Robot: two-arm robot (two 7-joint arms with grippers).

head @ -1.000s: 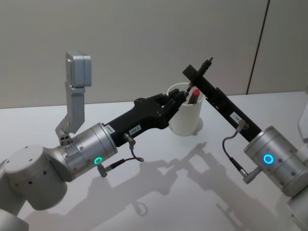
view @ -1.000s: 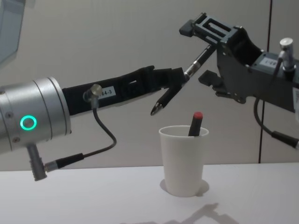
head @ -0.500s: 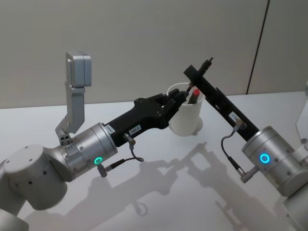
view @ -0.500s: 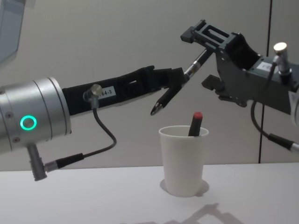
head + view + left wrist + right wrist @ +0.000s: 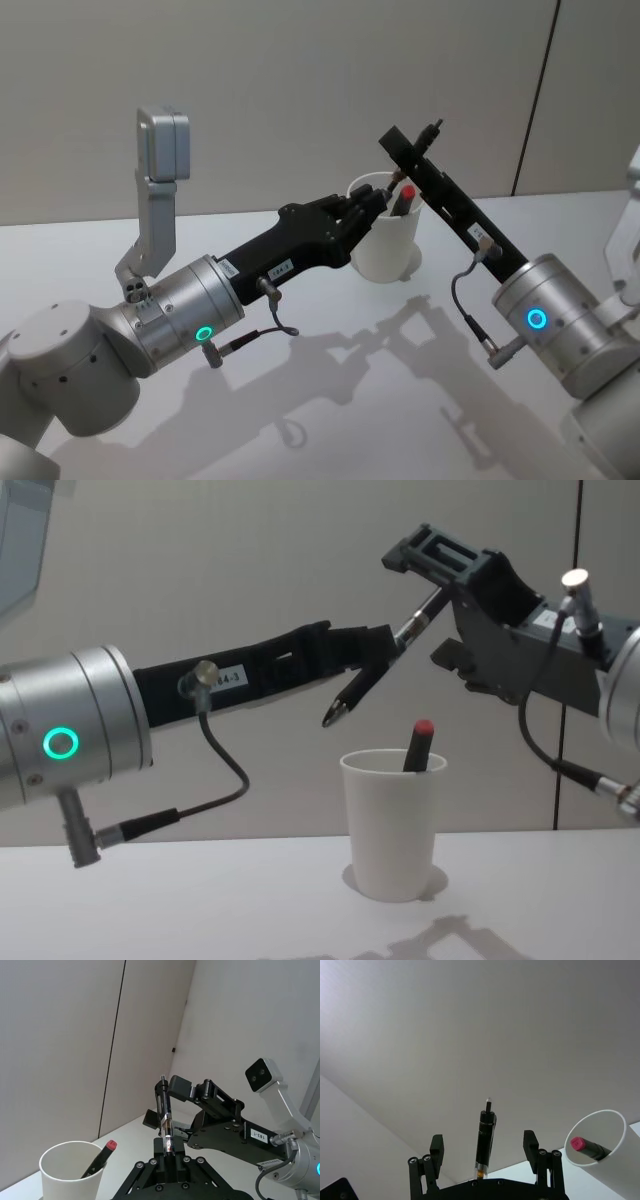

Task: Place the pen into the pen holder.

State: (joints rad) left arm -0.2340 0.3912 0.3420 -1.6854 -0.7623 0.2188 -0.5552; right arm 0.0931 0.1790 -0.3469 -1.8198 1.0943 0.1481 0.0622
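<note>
The white table (image 5: pixel 330 390) bears the pen holder (image 5: pixel 388 250), a white paper cup standing upright on its base at about twelve o'clock, close to the table's far edge.

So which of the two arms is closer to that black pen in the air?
Left. The left gripper is shut on the black pen, holding its barrel. The right gripper sits at the pen's upper end, jaws open either side, not touching it.

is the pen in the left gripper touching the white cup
Apart. The chest view shows the pen tilted in the left gripper, with background wall showing between its tip and the rim of the pen holder.
</note>
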